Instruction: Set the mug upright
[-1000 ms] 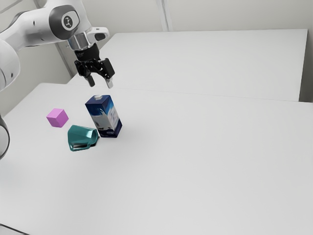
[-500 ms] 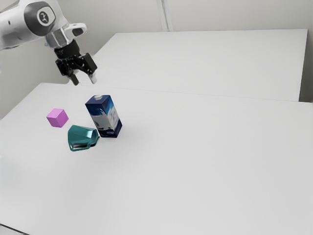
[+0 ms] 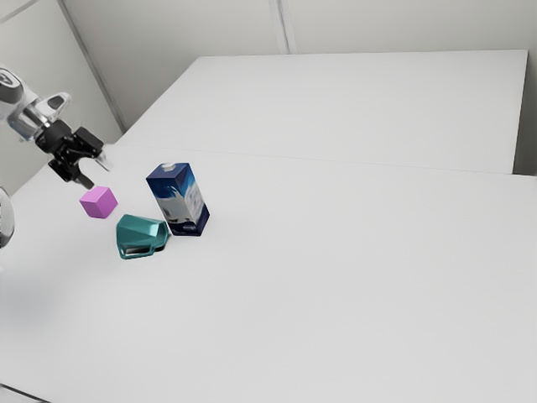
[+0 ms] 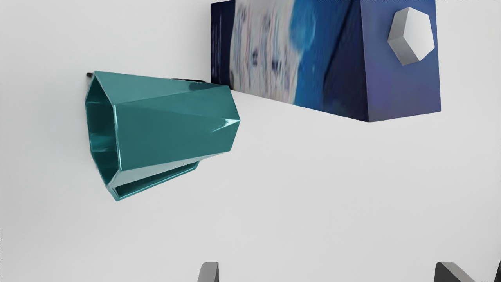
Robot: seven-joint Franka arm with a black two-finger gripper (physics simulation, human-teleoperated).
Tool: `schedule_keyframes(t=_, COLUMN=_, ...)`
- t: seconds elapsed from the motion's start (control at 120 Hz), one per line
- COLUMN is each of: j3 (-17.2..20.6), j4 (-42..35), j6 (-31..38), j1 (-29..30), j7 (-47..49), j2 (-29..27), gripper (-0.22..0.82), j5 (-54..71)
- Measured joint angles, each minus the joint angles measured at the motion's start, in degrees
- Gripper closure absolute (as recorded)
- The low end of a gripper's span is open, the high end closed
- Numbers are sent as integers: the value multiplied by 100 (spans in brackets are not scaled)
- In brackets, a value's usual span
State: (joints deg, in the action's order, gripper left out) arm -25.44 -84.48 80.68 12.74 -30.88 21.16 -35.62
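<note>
Far left of the exterior view: pale arm coming in at the edge, hand end tilted; a second rounded pale part of it at the same edge, lower down. Next, the black gripper, in the air, tips angled down and toward the exterior view's right, fingers spread well apart in the wrist view. One tip lies near the top of the pink cube in the exterior view; the height between them I cannot tell. Cube rests on the white surface, a little apart from the mug. Then the mug, teal, faceted, glossy, lying on its side on the surface, between cube and carton as the exterior view has it, and somewhat nearer that camera than either. Handle low on the side facing the exterior camera. Wrist view gives the mouth: at the wide end, turned away from the carton, part of the inside in sight; narrow end close to the carton, handle on the side toward the fingers. Just beside that narrow end, the carton, upright, blue with a pale printed patch, dark at the foot, white cap on top. Whether carton and mug touch, cannot tell. Further right, surface running on, a thin line across it toward the back; behind, a pale wall with a vertical seam.
</note>
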Motion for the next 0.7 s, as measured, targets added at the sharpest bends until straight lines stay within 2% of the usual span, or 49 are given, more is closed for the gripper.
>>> schedule_keyframes(t=0.142, j3=4, j4=23, j6=-43, j1=354, j7=-516, j2=658, gripper=0, j5=-536)
schedule_keyframes(t=0.283, j3=8, j4=50, j6=-62, j1=639, j7=-968, j2=1069, gripper=0, j5=-913)
schedule_keyframes(t=0.483, j3=20, j4=259, j6=-62, j1=804, j7=-1576, j2=1717, gripper=0, j5=-1600)
schedule_keyframes(t=0.7, j3=92, j4=206, j6=-44, j1=854, j7=-2062, j2=1952, gripper=0, j5=-2130)
